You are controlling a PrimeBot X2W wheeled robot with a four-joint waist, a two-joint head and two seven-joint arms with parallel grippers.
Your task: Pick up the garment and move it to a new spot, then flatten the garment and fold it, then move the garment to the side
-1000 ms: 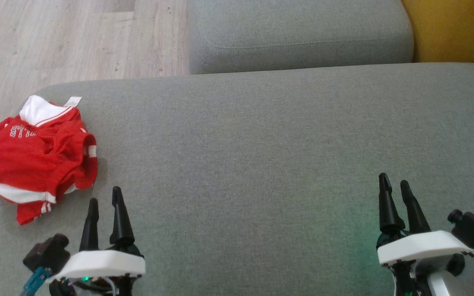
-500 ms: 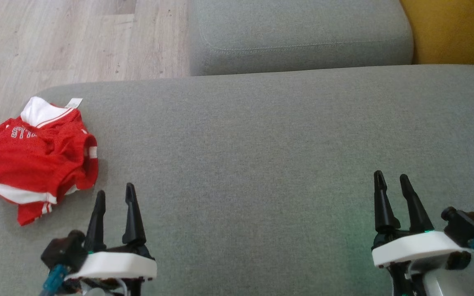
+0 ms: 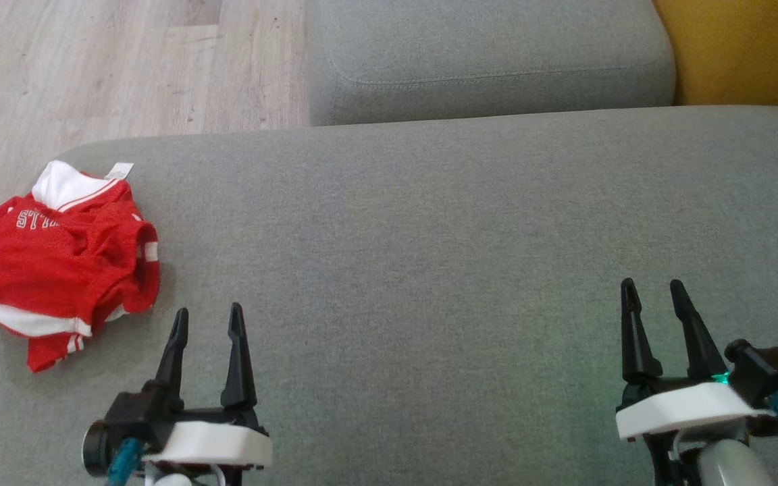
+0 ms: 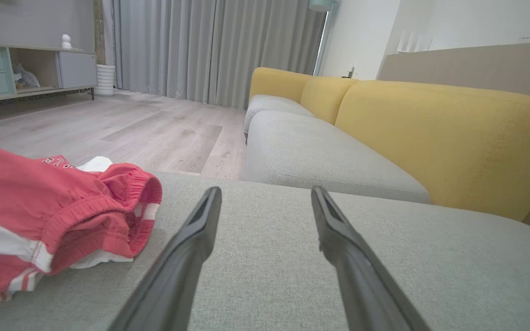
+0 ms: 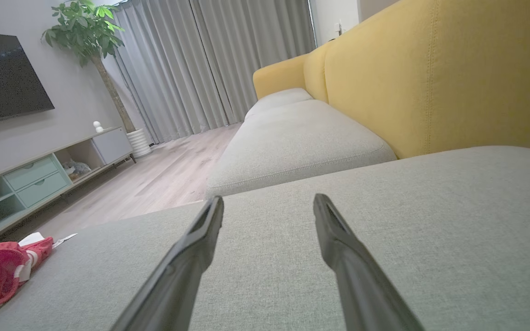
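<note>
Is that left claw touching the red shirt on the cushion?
Apart. The head view shows bare grey cushion between the left gripper and the red garment; the gripper is open and empty.

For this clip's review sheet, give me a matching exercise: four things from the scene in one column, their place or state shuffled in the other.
1. red garment
2. left tool
3. right tool
4. sofa backrest

A. open, over the bare grey cushion at the right
B. yellow, top right of the head view
C. crumpled at the cushion's left edge
D. open, close beside the garment

Pairs: 1-C, 2-D, 3-A, 4-B
</note>
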